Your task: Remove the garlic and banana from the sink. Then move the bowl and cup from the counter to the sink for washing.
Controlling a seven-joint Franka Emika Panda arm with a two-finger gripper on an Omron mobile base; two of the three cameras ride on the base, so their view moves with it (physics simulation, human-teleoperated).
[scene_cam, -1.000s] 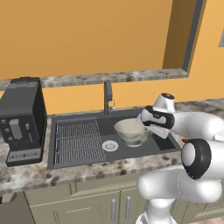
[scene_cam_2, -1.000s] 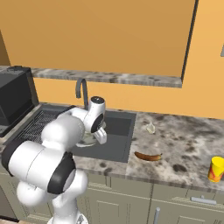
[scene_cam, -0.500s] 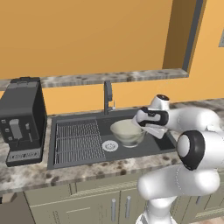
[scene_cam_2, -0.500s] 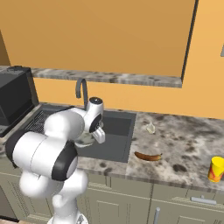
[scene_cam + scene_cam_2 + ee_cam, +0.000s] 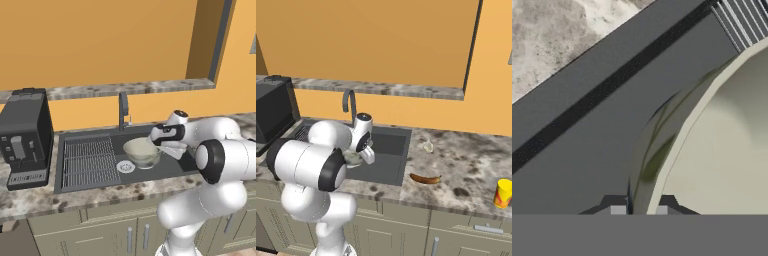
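Sink: dark basin set in the speckled table, ribbed rack section on its left half, round silver drain just right of the rack, dark faucet at the back edge. Bowl is in the basin, right beside the drain, upright, cream inside, nothing in it. Cannot tell if its base is resting on the sink floor or held slightly off it.

Gripper pinches the bowl's right-hand rim: fingers nearly closed, one outside the wall, one inside, rim edge running up between them in the hand view. Fingertips themselves mostly cut off at the frame bottom there; in the left base view the hand blocks the contact spot.

Out on the table, right of the sink: banana lying flat near the front edge; garlic further back, close to the sink's right rim, small and faint; yellow cup far right near the front edge, upright, contents not visible, well apart from the rest.

Black coffee machine stands left of the sink. In the right base view the arm hides most of the bowl and the rack.
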